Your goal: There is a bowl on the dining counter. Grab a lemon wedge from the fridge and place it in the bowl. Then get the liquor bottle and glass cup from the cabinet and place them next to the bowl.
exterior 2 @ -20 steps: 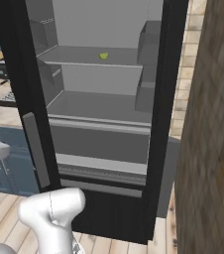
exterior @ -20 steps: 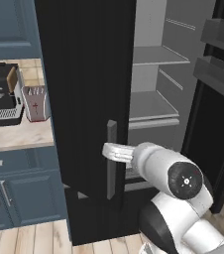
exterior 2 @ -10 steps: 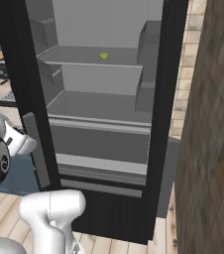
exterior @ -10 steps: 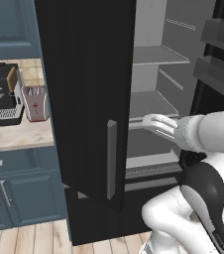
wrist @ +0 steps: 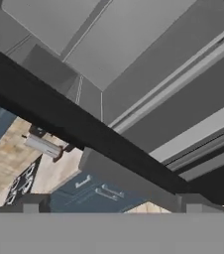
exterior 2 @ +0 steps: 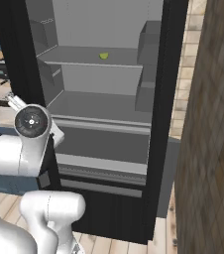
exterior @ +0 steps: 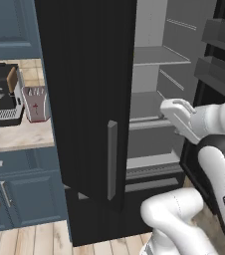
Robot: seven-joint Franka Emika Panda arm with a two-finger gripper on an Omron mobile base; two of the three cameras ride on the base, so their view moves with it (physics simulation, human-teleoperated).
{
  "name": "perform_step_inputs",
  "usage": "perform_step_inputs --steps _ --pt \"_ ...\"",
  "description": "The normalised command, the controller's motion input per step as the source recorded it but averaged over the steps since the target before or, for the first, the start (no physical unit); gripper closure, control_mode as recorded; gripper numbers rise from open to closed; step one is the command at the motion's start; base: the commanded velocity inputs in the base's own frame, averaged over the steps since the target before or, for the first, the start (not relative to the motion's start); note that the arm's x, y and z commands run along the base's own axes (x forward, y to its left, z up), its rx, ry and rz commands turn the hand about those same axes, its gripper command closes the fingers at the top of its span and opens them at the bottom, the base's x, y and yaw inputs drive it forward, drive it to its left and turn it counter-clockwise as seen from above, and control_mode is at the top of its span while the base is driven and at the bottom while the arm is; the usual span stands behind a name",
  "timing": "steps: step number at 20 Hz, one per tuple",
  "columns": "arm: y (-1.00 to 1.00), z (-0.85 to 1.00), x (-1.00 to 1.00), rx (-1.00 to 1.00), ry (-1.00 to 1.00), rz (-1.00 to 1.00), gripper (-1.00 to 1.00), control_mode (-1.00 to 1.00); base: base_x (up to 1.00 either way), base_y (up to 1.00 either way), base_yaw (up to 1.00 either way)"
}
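Fridge: tall black fridge [exterior 2: 168, 99], door open, grey shelves inside.
Shelf: small yellow-green lemon wedge [exterior 2: 104, 56] lies alone.
Pincer: white two-finger pincer [exterior: 170, 110], spread wide, holding nothing.

Kitchen, open fridge [exterior 2: 104, 99], blue cabinets [exterior: 15, 194], probably coffee machine [exterior: 2, 97]

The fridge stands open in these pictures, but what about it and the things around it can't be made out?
- Lemon wedge: right base view, too small to tell its shape.
- Fridge lower drawers: solid fronts hide what they hold.
- Left fridge door: left base view, it blocks the shelves behind it.
- Coffee machine: left base view, too blurred to read its details.
- Tool: hand view, just its tips rise at the bottom edge.
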Motion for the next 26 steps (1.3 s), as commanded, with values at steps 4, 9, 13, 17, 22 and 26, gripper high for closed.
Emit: perform_step_inputs --steps 4,9,13,17,22,26 --pt "0.00 -0.12 0.48 0.21 0.01 0.03 -1.00 -1.00 0.00 0.00 0.00" --pt "0.00 -0.04 0.45 0.18 0.05 0.03 -1.00 -1.00 0.00 0.00 0.00" --pt "0.00 -0.02 0.47 0.16 0.09 0.05 -1.00 -1.00 0.00 0.00 0.00" --pt "0.02 -0.08 0.53 0.14 0.10 0.07 -1.00 -1.00 0.00 0.00 0.00" --pt "0.10 -0.08 0.58 0.12 0.09 0.06 -1.00 -1.00 0.00 0.00 0.00" --pt "0.13 -0.10 0.57 0.09 0.09 0.06 -1.00 -1.00 0.00 0.00 0.00"
